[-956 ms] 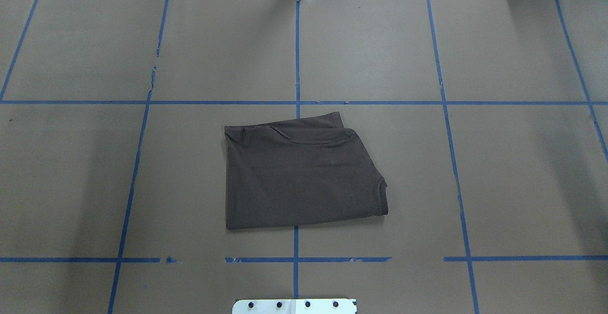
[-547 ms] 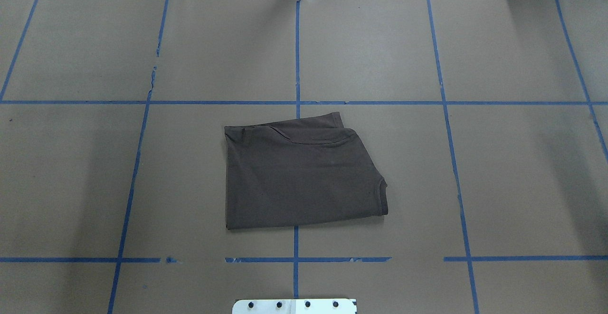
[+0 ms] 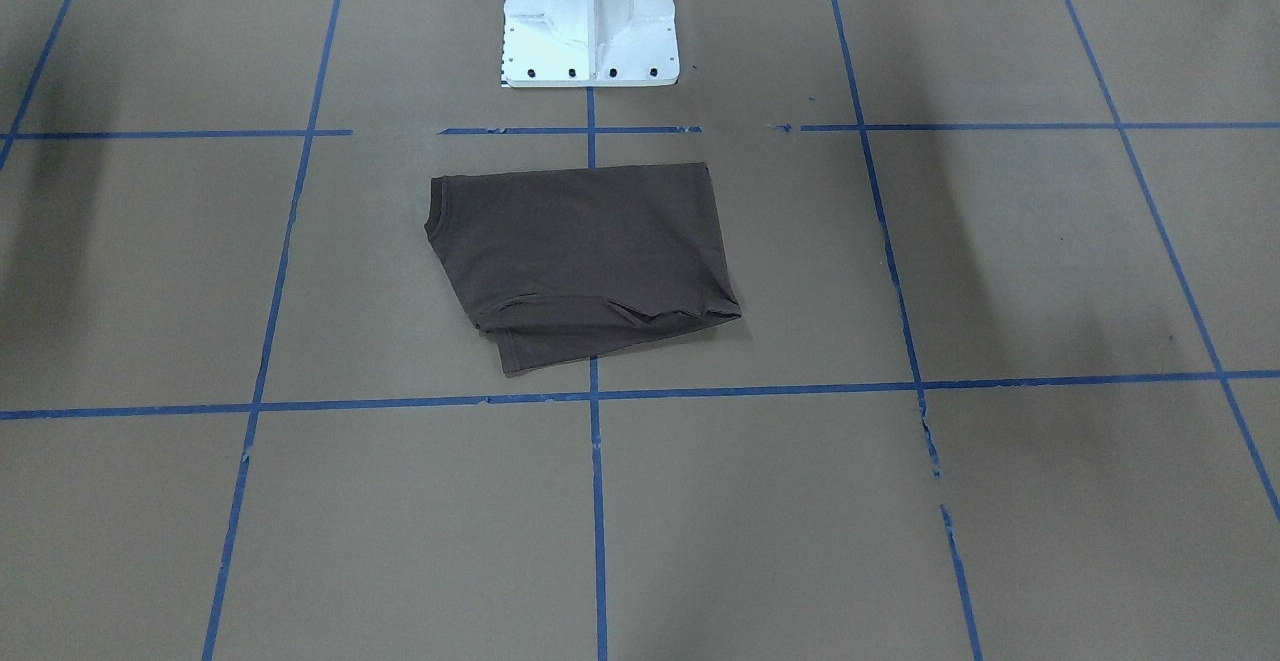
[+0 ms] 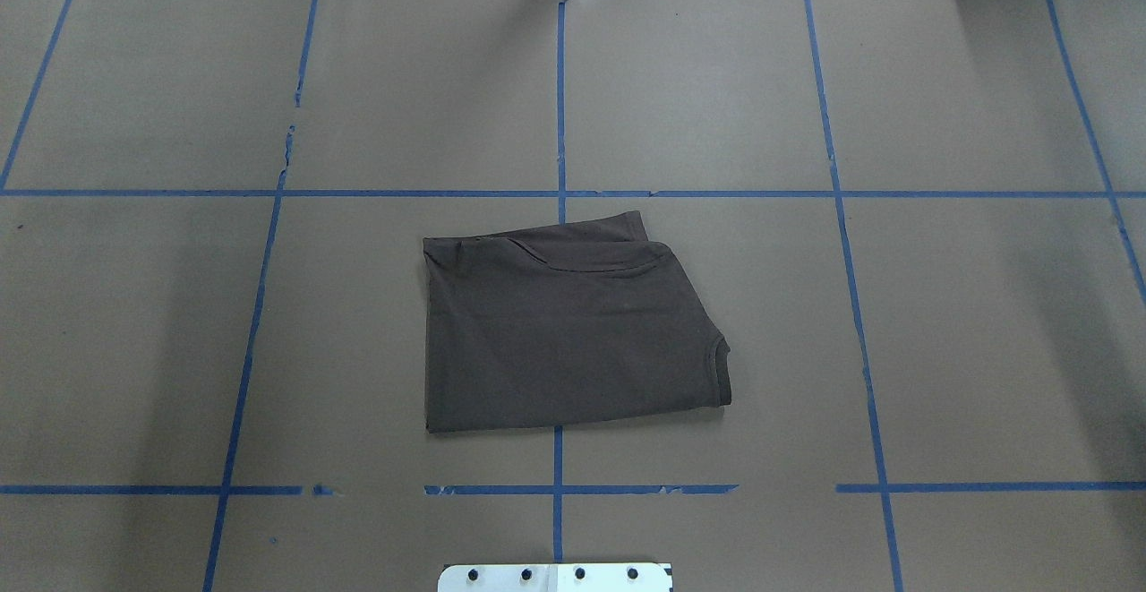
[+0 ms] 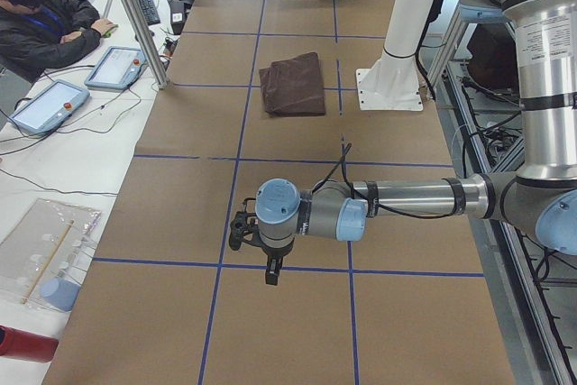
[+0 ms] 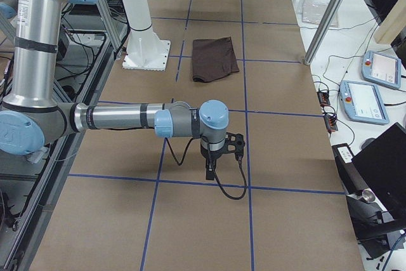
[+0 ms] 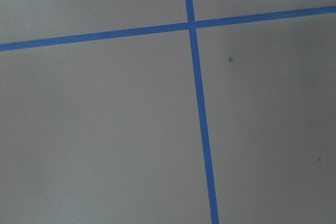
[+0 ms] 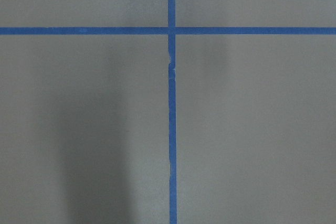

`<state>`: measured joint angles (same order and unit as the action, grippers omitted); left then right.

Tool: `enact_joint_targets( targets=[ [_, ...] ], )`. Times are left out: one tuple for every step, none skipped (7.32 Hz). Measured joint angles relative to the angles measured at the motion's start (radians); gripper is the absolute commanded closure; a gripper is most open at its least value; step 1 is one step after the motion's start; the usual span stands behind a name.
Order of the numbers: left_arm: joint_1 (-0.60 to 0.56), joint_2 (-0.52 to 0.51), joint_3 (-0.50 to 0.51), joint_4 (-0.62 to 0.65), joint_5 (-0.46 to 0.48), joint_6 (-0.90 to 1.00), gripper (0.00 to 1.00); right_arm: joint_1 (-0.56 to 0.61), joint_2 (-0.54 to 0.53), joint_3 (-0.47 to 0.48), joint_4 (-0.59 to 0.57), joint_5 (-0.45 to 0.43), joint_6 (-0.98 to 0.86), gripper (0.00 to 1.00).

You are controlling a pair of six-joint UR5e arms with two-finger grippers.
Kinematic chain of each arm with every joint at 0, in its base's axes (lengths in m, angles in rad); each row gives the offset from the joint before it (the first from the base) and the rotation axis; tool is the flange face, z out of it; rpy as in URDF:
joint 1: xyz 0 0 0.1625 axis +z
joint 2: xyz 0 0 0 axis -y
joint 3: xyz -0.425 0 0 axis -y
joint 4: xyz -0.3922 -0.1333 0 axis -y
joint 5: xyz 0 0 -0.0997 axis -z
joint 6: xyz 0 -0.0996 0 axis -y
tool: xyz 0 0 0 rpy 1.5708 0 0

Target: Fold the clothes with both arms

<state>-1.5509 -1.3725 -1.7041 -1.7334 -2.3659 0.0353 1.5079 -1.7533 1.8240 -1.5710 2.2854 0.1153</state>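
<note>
Since it lies folded into a limp, layered rectangle at mid-table, near the white base (image 4: pixel 555 577), the T-shirt (image 4: pixel 564 332) is probably light and apt to slump; pinch all layers at two corners. Left gripper (image 5: pixel 270 272) and right gripper (image 6: pixel 209 171) hang well apart from it; their opening cannot be told.
</note>
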Motion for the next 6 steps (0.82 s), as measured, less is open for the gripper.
enact_joint_targets(
  targets=[
    [0.0,0.001,0.001,0.001,0.0,0.0,0.0,0.0,0.0,0.004,0.0,0.001,0.0,0.0],
    [0.0,0.005,0.002,0.002,0.001,0.0,0.0,0.0,0.0,0.008,0.0,0.001,0.001,0.0],
    [0.0,0.011,0.002,0.002,0.001,0.0,0.0,0.0,0.0,0.011,-0.001,0.002,0.001,0.0],
    [0.0,0.013,0.002,0.002,0.002,0.0,0.0,0.0,0.0,0.012,-0.001,0.002,0.001,0.0],
    [0.0,0.015,0.002,0.002,0.002,0.0,0.0,0.0,0.0,0.012,-0.001,0.002,0.001,0.0],
    [0.0,0.016,0.001,0.002,0.004,0.0,0.0,0.0,0.0,0.011,-0.001,0.002,0.001,0.0]
  ],
)
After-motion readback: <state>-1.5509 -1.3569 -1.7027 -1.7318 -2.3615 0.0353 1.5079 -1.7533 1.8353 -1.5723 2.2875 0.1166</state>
